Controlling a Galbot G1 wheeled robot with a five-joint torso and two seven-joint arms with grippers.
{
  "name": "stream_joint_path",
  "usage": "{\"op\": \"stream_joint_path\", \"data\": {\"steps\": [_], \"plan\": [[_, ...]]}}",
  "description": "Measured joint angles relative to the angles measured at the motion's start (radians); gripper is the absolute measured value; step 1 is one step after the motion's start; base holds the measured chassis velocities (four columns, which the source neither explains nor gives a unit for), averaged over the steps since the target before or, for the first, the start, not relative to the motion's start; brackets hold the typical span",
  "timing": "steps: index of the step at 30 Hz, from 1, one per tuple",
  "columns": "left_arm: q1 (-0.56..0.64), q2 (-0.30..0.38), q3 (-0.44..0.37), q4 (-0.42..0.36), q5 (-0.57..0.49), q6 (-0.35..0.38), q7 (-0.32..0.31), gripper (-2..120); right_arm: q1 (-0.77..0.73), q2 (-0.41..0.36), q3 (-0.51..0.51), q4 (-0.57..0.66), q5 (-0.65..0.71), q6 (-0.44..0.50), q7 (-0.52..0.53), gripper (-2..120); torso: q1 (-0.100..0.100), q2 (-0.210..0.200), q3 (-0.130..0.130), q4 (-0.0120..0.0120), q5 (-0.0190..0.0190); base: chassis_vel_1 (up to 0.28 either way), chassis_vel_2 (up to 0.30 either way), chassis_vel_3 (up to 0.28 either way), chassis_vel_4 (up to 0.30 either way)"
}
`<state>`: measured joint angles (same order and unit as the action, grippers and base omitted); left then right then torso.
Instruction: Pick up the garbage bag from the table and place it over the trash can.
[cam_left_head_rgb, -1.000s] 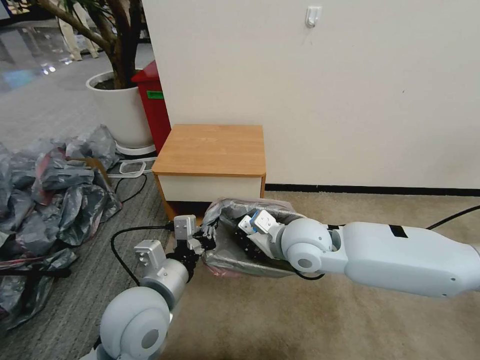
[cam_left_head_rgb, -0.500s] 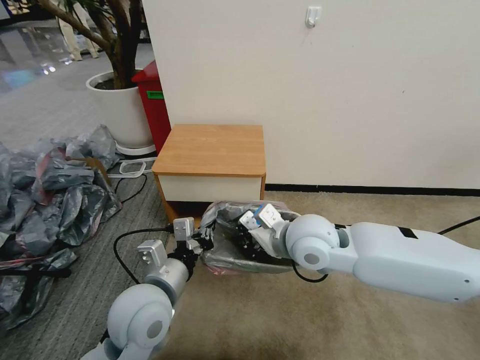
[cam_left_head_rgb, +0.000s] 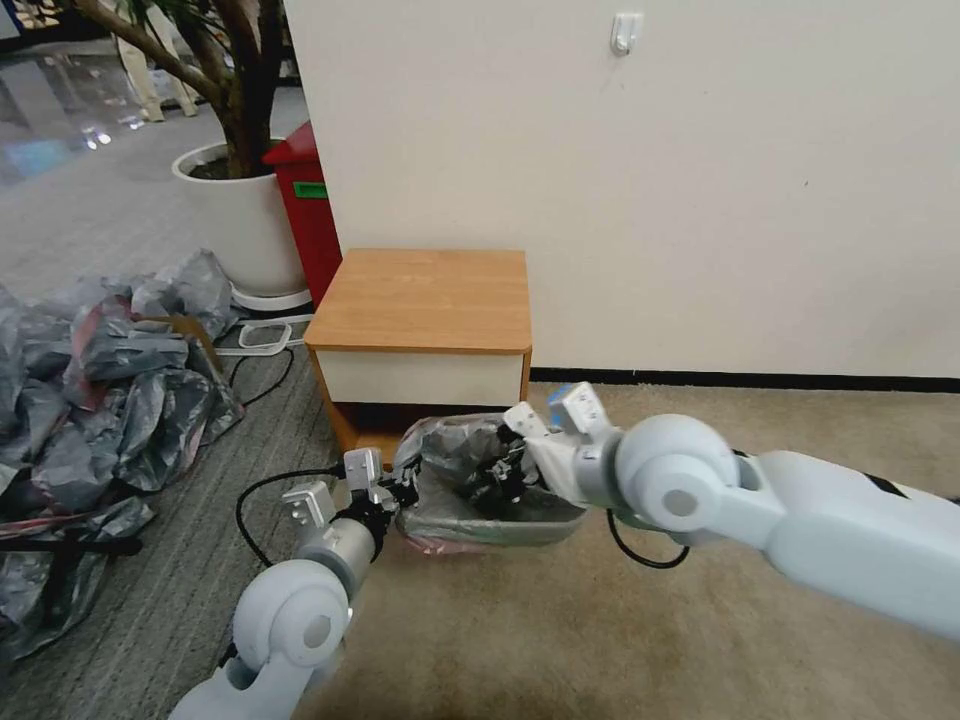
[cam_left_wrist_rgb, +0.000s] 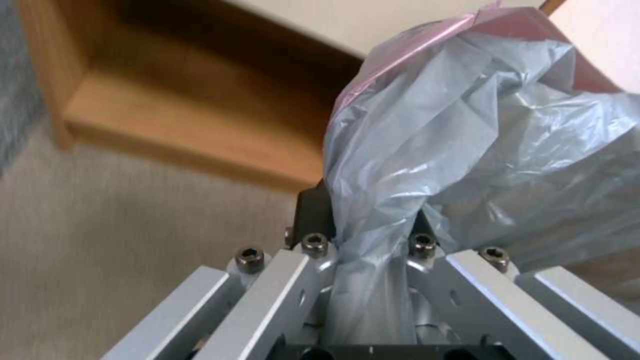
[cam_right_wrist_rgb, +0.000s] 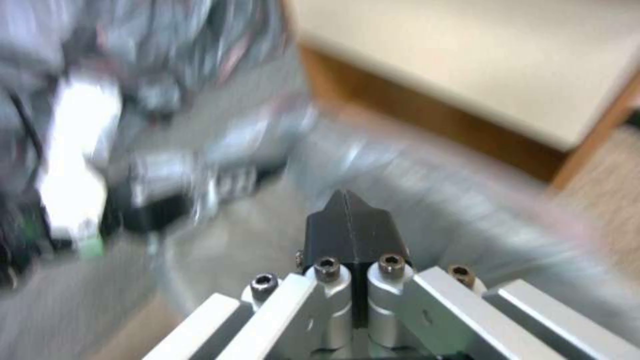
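Right gripper (cam_left_head_rgb: 497, 478), fingers pressed together on nothing, just pulled up out of the bin (cam_left_head_rgb: 500, 525). Left gripper (cam_left_head_rgb: 403, 492) still pinches the bag (cam_left_head_rgb: 450, 450), so lining's nearly done.

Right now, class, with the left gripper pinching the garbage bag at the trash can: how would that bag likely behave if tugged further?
Probably floppy: the garbage bag bunches into folds where the left gripper is shut on it. Likely very light, since the thin translucent film billows up unsupported. It may tear or slip off the trash can if pulled hard.
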<state>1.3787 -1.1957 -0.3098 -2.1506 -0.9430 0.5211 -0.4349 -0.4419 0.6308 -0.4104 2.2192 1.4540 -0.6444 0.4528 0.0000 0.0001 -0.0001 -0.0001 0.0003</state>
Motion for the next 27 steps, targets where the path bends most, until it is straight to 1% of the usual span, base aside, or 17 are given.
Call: {"op": "stream_joint_path", "data": {"steps": [2, 3, 6, 7, 9, 10, 11, 12, 14, 15, 16, 19, 20, 22, 23, 24, 27], "plan": [[0.013, 0.002, -0.002, 0.007, -0.010, 0.011, -0.002, 6, -0.150, -0.048, 0.108, 0.034, -0.125, 0.081, -0.036, 8, 0.000, 0.000, 0.000, -0.0001, -0.0001, 0.000, 0.000, 0.000, 0.000], [0.013, 0.002, -0.002, 0.007, -0.010, 0.011, -0.002, 6, -0.150, -0.048, 0.108, 0.034, -0.125, 0.081, -0.036, 8, 0.000, 0.000, 0.000, -0.0001, -0.0001, 0.000, 0.000, 0.000, 0.000], [0.031, 0.008, -0.003, 0.013, -0.015, 0.025, -0.004, 6, -0.427, -0.067, 0.351, 0.076, -0.334, 0.179, -0.084, 24, 0.000, 0.000, 0.000, -0.0001, -0.0005, 0.000, 0.000, 0.000, 0.000], [0.031, 0.008, -0.003, 0.013, -0.015, 0.025, -0.004, 6, -0.427, -0.067, 0.351, 0.076, -0.334, 0.179, -0.084, 24, 0.000, 0.000, 0.000, -0.0001, -0.0005, 0.000, 0.000, 0.000, 0.000], [0.046, 0.014, 0.000, 0.013, -0.016, 0.033, -0.006, 6, -0.618, -0.017, 0.516, 0.081, -0.471, 0.235, -0.110, 34, 0.000, 0.000, 0.000, 0.0001, -0.0002, 0.000, 0.000, 0.000, 0.000], [0.046, 0.014, 0.000, 0.013, -0.016, 0.033, -0.006, 6, -0.618, -0.017, 0.516, 0.081, -0.471, 0.235, -0.110, 34, 0.000, 0.000, 0.000, 0.0001, -0.0002, 0.000, 0.000, 0.000, 0.000], [0.052, 0.017, 0.002, 0.013, -0.016, 0.037, -0.007, 6, -0.680, 0.015, 0.566, 0.081, -0.519, 0.257, -0.117, 37, 0.000, 0.000, 0.000, 0.0001, -0.0006, 0.000, 0.000, 0.000, 0.000], [0.060, 0.022, 0.008, 0.012, -0.017, 0.041, -0.008, 6, -0.783, 0.088, 0.646, 0.080, -0.607, 0.296, -0.141, 42, 0.000, 0.000, 0.000, 0.0001, -0.0002, 0.000, 0.000, 0.000, 0.000], [0.073, 0.031, 0.017, 0.005, -0.018, 0.045, -0.012, 6, -0.924, 0.203, 0.752, 0.079, -0.748, 0.352, -0.205, 52, 0.000, 0.000, 0.000, 0.0002, -0.0002, 0.000, 0.000, 0.000, 0.000], [0.076, 0.032, 0.018, 0.004, -0.018, 0.045, -0.013, 6, -0.956, 0.230, 0.773, 0.078, -0.780, 0.362, -0.221, 53, 0.000, 0.000, 0.000, 0.0001, -0.0001, 0.000, 0.000, 0.000, 0.000], [0.076, 0.032, 0.018, 0.004, -0.018, 0.045, -0.013, 6, -0.956, 0.230, 0.773, 0.078, -0.780, 0.362, -0.221, 53, 0.000, 0.000, 0.000, 0.0001, -0.0001, 0.000, 0.000, 0.000, 0.000], [0.088, 0.039, 0.032, 0.002, -0.020, 0.045, -0.022, 6, -1.088, 0.349, 0.837, 0.083, -0.915, 0.415, -0.288, 69, 0.000, 0.000, 0.000, -0.0003, -0.0003, 0.000, 0.000, 0.000, 0.000], [0.088, 0.039, 0.032, 0.002, -0.020, 0.045, -0.022, 6, -1.088, 0.349, 0.837, 0.083, -0.915, 0.415, -0.288, 69, 0.000, 0.000, 0.000, -0.0003, -0.0003, 0.000, 0.000, 0.000, 0.000], [0.102, 0.039, 0.051, 0.002, -0.012, 0.045, -0.029, 6, -1.153, 0.428, 0.848, 0.089, -0.993, 0.449, -0.318, 79, 0.000, 0.000, 0.000, -0.0001, -0.0005, 0.000, 0.000, 0.000, 0.000], [0.111, 0.037, 0.056, 0.004, -0.006, 0.045, -0.030, 6, -1.161, 0.447, 0.844, 0.090, -1.009, 0.455, -0.321, 84, 0.000, 0.000, 0.000, -0.0001, -0.0006, 0.000, 0.000, 0.000, 0.000], [0.111, 0.037, 0.056, 0.004, -0.006, 0.045, -0.030, 6, -1.161, 0.447, 0.844, 0.090, -1.009, 0.455, -0.321, 84, 0.000, 0.000, 0.000, -0.0001, -0.0006, 0.000, 0.000, 0.000, 0.000], [0.134, 0.031, 0.067, 0.015, 0.012, 0.042, -0.030, 6, -1.161, 0.493, 0.827, 0.091, -1.030, 0.459, -0.321, 97, 0.000, 0.000, 0.000, 0.0003, -0.0005, 0.000, 0.000, 0.000, 0.000]]}}
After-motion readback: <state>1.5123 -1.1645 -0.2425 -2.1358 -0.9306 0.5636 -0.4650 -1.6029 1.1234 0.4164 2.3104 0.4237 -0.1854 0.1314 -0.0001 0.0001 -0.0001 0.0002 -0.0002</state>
